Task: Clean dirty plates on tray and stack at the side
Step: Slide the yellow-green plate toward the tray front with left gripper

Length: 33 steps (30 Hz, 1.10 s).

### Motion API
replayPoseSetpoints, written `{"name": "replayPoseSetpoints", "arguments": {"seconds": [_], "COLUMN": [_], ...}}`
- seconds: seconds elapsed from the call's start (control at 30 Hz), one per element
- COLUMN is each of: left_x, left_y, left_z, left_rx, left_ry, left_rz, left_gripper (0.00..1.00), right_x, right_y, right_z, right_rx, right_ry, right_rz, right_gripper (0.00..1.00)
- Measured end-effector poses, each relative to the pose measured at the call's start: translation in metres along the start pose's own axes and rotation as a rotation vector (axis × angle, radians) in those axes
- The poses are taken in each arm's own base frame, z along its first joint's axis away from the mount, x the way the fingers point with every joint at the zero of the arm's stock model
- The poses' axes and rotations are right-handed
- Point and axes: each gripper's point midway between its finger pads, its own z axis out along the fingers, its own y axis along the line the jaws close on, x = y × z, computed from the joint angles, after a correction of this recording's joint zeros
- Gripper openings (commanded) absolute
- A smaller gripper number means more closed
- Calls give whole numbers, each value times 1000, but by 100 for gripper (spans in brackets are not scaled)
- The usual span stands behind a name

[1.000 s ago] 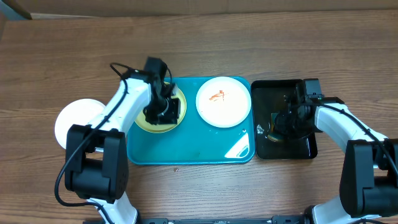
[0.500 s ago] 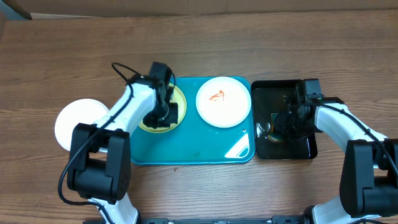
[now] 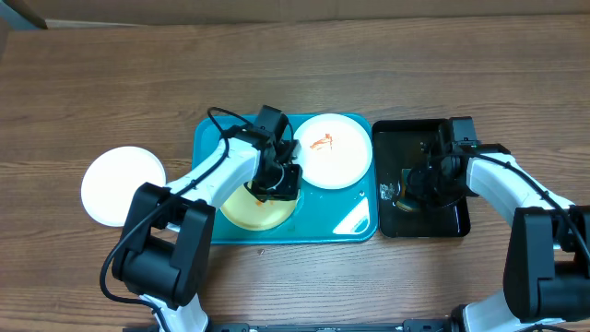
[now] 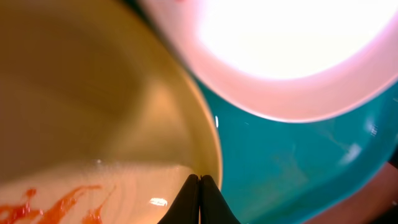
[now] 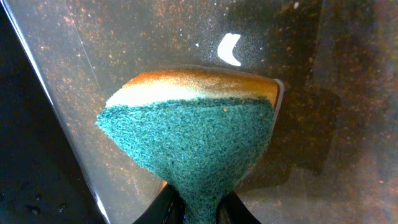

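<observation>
The pale yellow-green plate [image 3: 244, 210] lies at the front middle of the turquoise tray [image 3: 323, 219]. My left gripper [image 3: 277, 180] is shut on its rim. In the left wrist view the jaws [image 4: 199, 182] pinch the plate [image 4: 93, 93] at its edge, and orange-red smears show at the lower left. A white plate [image 3: 334, 155] with an orange smear sits at the tray's back right and also shows in the left wrist view [image 4: 292, 50]. A clean white plate [image 3: 122, 185] lies on the table to the left. My right gripper [image 3: 410, 189] is shut on a green and yellow sponge [image 5: 193, 124].
A smaller black tray [image 3: 442, 138] stands right of the turquoise tray. It holds shallow water [image 5: 323, 155] under the sponge. The wooden table [image 3: 295, 65] stretches behind both trays. A cardboard edge runs along the far back.
My left gripper has pulled the yellow-green plate from the tray's back left corner to its front middle. The right arm and sponge have not moved.
</observation>
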Motion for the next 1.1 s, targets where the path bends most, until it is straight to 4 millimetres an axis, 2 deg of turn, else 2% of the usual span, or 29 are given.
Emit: {"name": "replayPoseSetpoints", "arguments": {"seconds": [0.17,0.23,0.33,0.43,0.57,0.67,0.73,0.83,1.0,1.1], "left_x": [6,2,-12,-22,-15,-5,-1,13,30,33], "left_y": [-3,1,10,31,65,96,112,133,146,151], "left_z": [-5,-14,-35,-63,-88,-96,-96,-85,-61,-51], "left_rx": [33,33,15,-59,-168,-243,-268,-298,-312,-315], "left_ry": [34,35,9,-21,-18,0,-1,23,44,35], "left_rz": [-23,-44,-62,-96,-172,-245,-284,-343,-357,-355], "left_gripper": [4,6,13,27,28,29,29,34,36,29], "right_x": [0,0,0,1,1,1,1,1,1,1], "right_y": [0,0,0,0,0,0,0,0,0,0], "right_z": [0,0,0,0,0,0,0,0,0,0], "right_rx": [0,0,0,-2,-2,-2,-2,-2,-2,-2], "right_ry": [0,1,2,2,2,2,3,4,3,4], "right_rz": [0,0,1,1,1,0,1,0,1,0], "right_gripper": [16,17,18,18,17,17,17,17,17,17]}}
